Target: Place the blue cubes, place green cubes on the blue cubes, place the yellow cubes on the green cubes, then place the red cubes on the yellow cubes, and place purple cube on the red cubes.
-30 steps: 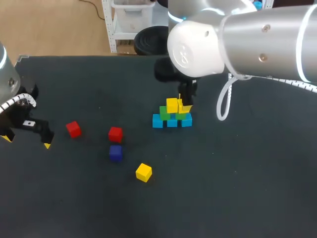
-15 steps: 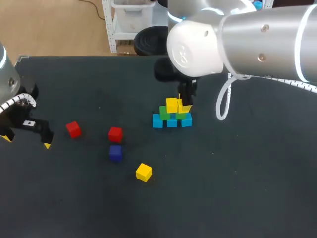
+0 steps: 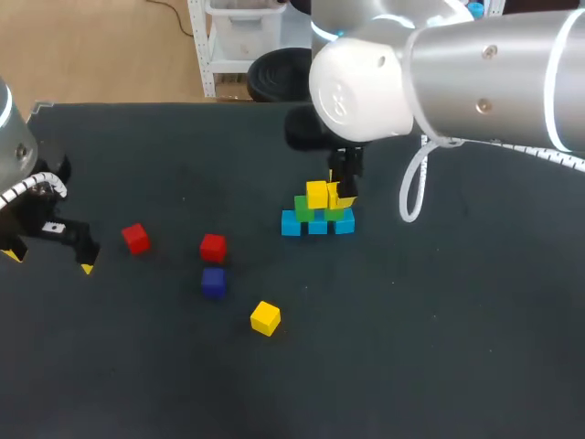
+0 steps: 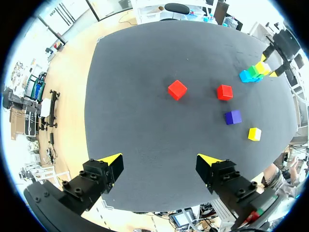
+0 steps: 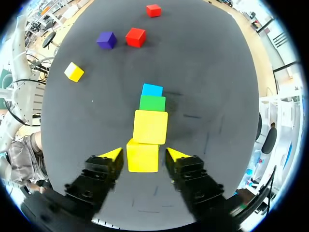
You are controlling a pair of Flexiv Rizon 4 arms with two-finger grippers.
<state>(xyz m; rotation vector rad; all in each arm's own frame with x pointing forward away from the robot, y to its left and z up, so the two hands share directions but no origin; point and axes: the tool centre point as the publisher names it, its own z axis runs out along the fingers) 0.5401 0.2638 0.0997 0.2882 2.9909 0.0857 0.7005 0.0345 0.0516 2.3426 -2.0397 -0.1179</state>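
Note:
Three blue cubes (image 3: 317, 226) lie in a row with green cubes (image 3: 304, 209) on them. One yellow cube (image 3: 317, 194) sits on the green. A second yellow cube (image 5: 143, 155) rests beside it between the fingers of my right gripper (image 5: 145, 154), which is open with a small gap on each side. Two red cubes (image 3: 136, 238) (image 3: 213, 246), a purple cube (image 3: 213, 282) and a loose yellow cube (image 3: 265, 317) lie to the left and front. My left gripper (image 4: 159, 162) hangs open and empty at the table's left edge (image 3: 50, 261).
My right arm's bulky wrist (image 3: 366, 87) and a white cable loop (image 3: 411, 197) hang over the back middle of the black table (image 3: 439, 347). There is free room in the front right half and between the stack and the loose cubes.
The right gripper's fingers have eased slightly apart around the yellow cube on the stack. The cubes and the left arm have not moved.

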